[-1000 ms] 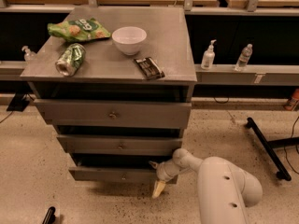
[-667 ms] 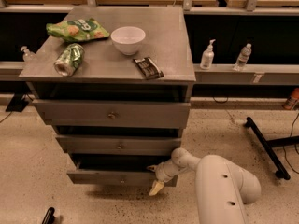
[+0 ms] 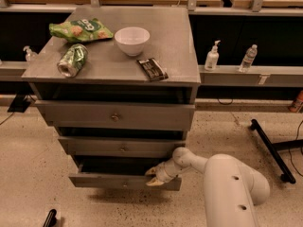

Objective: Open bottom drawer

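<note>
We have the gripper (image 3: 152, 177) pinching the top edge of the bottom drawer (image 3: 104, 180) near its 3 o'clock end, jaws narrow. The drawer stands partly out at 6 o'clock of the cabinet (image 3: 176, 51), under the middle drawer (image 3: 94, 146). A white bowl (image 3: 132, 40) sits up top.

Bottom drawer (image 3: 124, 181): front drawn slightly further out and lower in view than a second ago; gripper (image 3: 154, 177), at its upper right edge, shifted outward with it.

White bowl (image 3: 132, 40), chip bag (image 3: 80, 30), green can (image 3: 72, 60)
</note>
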`<act>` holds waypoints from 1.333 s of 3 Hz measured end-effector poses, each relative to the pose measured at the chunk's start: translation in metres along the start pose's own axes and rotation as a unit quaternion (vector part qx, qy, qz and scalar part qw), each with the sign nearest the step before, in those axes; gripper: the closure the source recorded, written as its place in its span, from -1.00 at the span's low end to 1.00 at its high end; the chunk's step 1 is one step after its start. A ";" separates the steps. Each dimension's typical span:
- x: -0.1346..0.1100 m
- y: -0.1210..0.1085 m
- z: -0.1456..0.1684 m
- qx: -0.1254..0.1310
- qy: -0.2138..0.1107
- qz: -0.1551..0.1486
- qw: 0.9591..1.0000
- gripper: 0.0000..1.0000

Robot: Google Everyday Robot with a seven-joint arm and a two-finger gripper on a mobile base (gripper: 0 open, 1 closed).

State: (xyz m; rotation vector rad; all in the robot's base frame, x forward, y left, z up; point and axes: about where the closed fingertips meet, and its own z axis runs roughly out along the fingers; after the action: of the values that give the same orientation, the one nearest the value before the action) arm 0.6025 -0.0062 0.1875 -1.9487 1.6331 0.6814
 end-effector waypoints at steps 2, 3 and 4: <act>-0.013 0.033 -0.021 -0.009 0.002 0.003 1.000 0.10; -0.009 0.045 -0.020 -0.014 0.014 0.021 1.000 0.02; -0.010 0.048 -0.025 -0.003 0.031 0.026 0.999 -0.28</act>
State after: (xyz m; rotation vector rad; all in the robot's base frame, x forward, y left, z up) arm 0.5551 -0.0224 0.2101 -1.9568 1.7254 0.6521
